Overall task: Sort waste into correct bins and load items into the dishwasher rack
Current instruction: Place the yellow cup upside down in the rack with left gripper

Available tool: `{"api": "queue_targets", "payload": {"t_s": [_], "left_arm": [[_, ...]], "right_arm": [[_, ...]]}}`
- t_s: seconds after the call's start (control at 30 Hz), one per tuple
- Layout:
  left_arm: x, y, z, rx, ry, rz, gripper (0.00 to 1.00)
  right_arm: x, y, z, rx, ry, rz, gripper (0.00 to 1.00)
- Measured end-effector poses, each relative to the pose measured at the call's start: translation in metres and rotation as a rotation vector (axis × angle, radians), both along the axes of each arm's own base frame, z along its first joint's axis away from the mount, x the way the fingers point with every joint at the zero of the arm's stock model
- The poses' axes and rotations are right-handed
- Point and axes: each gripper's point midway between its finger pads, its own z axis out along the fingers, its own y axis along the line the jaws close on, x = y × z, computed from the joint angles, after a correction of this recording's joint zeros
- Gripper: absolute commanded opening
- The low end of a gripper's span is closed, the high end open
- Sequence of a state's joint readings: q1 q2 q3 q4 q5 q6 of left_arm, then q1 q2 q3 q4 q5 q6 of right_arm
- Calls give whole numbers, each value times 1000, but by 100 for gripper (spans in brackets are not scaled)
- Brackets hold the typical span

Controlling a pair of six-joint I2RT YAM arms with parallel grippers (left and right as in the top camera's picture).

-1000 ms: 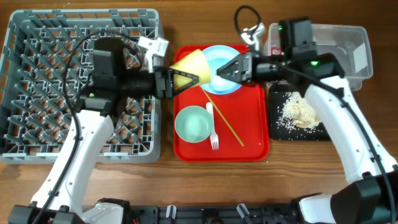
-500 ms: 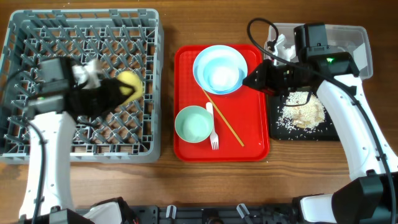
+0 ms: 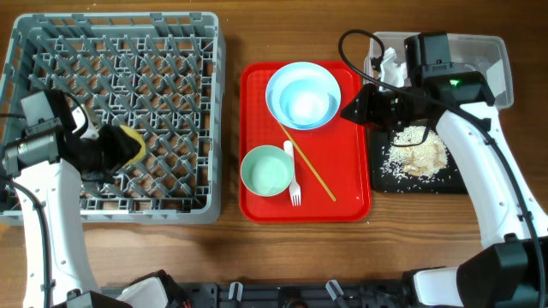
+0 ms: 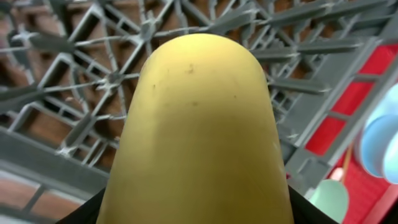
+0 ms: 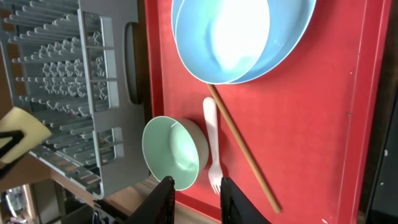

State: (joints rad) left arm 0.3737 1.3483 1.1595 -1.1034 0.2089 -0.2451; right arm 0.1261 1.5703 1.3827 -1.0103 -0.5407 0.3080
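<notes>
Cup (image 4: 199, 124) fills left wrist view, hiding left jaws.

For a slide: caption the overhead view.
Left claw holds yellow-green cup over grey dishwasher rack; right claw open at red tray edge.

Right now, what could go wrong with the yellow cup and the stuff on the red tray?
The yellow-green cup, gripped by the left gripper over the rack, might land crooked on the pegs and tip. The chopstick lies right beside the fork, so grabbing one could drag the other.
</notes>
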Motion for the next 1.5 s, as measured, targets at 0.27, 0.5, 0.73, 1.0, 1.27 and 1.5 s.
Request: {"api": "queue_targets", "payload": {"t_s": [0.27,0.5,0.73,1.0,1.27,1.5], "left_arm": [[-4,3,-2,19,20,7,53],[-4,4,-4,19,29,7,55],[12,-5,-14,20,27,-41,55],[23,-13,-27,18,48,-79,57],[22,-8,-34,40,75,-74,100],[22,-7,-34,41,76,-68,100]], "right_arm": [[0,-1,-1,-4,3,-1,25],[-1,-1,-1,-4,3,-1,25],[-2,-1,-1,-5,8,-1,25],[-3,-1,-1,-5,14,-1,25],[-4,-1,-2,-6,18,-1,26],[-6,-1,-3,-8,31,-1,27]]}}
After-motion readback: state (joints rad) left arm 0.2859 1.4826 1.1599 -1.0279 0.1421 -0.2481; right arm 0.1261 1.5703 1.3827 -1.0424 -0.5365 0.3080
